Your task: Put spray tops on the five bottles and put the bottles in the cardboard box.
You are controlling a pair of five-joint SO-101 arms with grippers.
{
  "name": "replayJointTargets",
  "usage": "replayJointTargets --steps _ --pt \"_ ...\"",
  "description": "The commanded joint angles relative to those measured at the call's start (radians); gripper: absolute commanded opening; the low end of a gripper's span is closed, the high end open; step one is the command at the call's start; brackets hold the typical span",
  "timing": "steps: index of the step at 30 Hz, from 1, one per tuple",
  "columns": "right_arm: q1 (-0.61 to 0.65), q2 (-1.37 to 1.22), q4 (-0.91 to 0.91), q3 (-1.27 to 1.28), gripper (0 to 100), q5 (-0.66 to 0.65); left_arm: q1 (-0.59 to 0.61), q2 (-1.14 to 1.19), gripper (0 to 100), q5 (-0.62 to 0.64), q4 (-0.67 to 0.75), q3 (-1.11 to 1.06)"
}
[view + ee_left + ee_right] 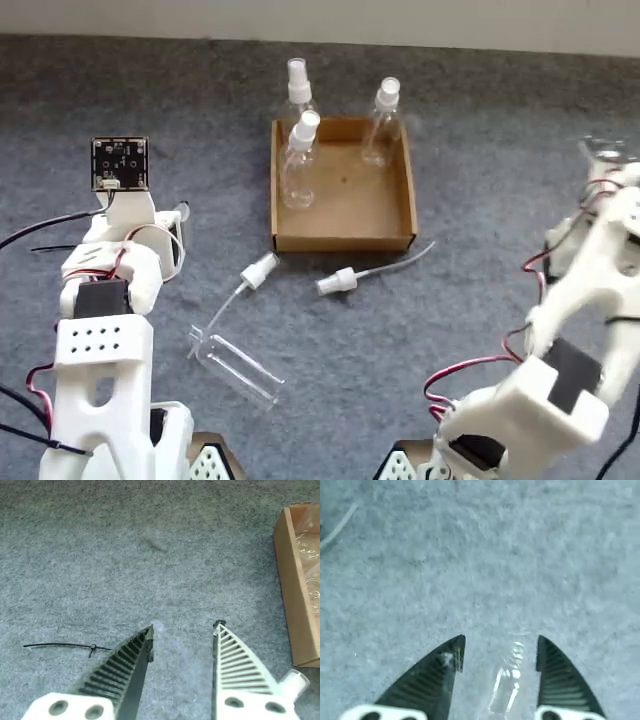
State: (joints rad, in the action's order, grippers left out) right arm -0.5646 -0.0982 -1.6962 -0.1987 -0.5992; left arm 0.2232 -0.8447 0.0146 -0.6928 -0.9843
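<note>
A capless bottle [236,371] lies on the carpet [480,300], its long axis running far-left to near-right. The left hand [182,627] is spread. The right wrist view shows the right hand [501,640] open above a clear bottle [506,682].

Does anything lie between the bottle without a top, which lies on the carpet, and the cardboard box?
Yes. On the carpet between the lying bottle and the cardboard box lie two loose tops: the nearer spray top, its tube pointing at the bottle, and the farther spray top. Both lie flat.
</note>
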Motion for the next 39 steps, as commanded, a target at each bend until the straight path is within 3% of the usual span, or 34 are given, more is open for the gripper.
replayJointTargets --steps 1,8,18,24,39 --pt "-0.097 0.114 -0.067 -0.041 24.5 -0.074 -0.016 0.004 19 0.006 0.015 0.004" --pt "-0.134 0.331 -0.045 0.456 24.5 -0.235 -0.016 0.004 19 0.006 0.015 0.004" --pt "-0.180 0.616 0.329 1.072 24.5 -0.169 -0.016 0.004 19 0.006 0.015 0.004" --pt "-0.265 0.618 0.430 1.095 24.5 -0.170 -0.016 0.004 19 0.006 0.015 0.004" --pt "-0.271 0.506 0.568 1.155 23.4 -0.198 -0.016 0.004 19 0.006 0.015 0.004"
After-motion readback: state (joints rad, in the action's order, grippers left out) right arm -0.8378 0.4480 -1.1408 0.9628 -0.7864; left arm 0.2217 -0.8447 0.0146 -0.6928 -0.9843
